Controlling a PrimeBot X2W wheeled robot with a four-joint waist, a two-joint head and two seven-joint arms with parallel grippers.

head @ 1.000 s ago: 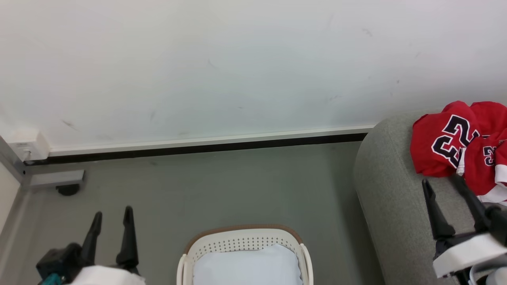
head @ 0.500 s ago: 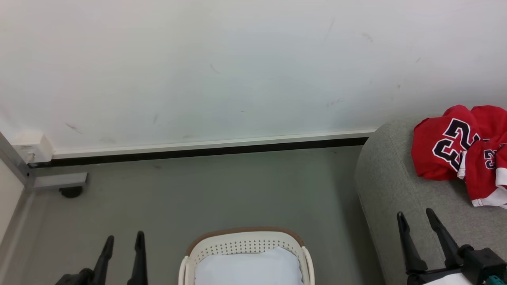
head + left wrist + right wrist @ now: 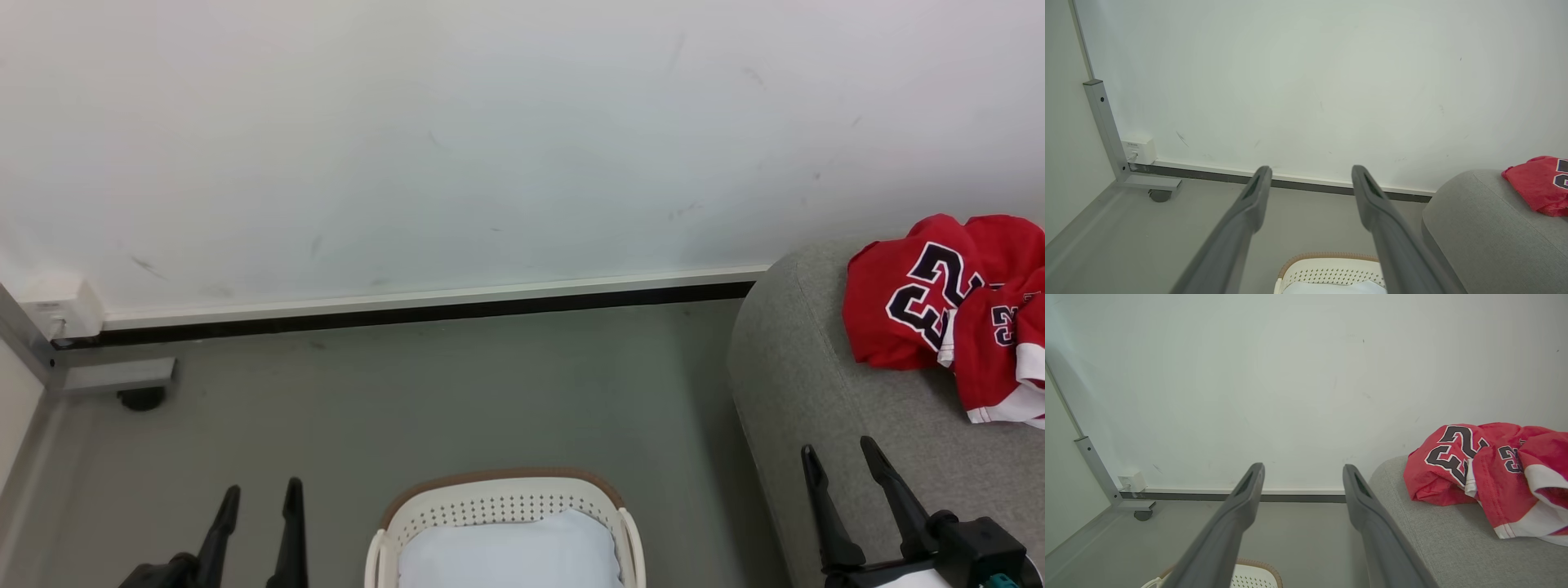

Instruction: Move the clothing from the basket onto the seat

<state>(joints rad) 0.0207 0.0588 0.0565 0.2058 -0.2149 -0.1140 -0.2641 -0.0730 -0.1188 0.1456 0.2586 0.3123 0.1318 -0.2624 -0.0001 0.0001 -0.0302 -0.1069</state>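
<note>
Closest in, bottom middle of the head view, there's the basket (image 3: 500,494): white perforated plastic with a brown rim, pale lining (image 3: 510,551) inside it. It sits on a plain grey-green floor (image 3: 457,392). Off to the right is the seat (image 3: 804,367), a big light grey woven thing with rounded edges. It sits near the basket, with a strip of floor between them.

The clothing is on the seat, toward its far side. The red jersey (image 3: 894,302) is crumpled with the black white-edged "23" showing. The red shorts (image 3: 992,359) with white trim lie just to its right, overlapping it.

Further back on the left, a grey metal post with a flat foot (image 3: 114,374) and a dark caster (image 3: 140,398) stands in the corner. A little white socket box (image 3: 57,309) sits low on the wall beside it. A white-and-black baseboard (image 3: 424,304) runs along the far edge of the floor, and above that is a scuffed white wall (image 3: 490,147).

Grippers: the left gripper (image 3: 263,487) is down at the near left over bare floor, left of the basket. Its fingers are spread wide with nothing between them and touching nothing. The right gripper (image 3: 838,446) is at the near right in front of the seat's near-left part, also fully spread and holding nothing. It's well short of the clothing. Can't tell whether it's actually resting on the fabric.
</note>
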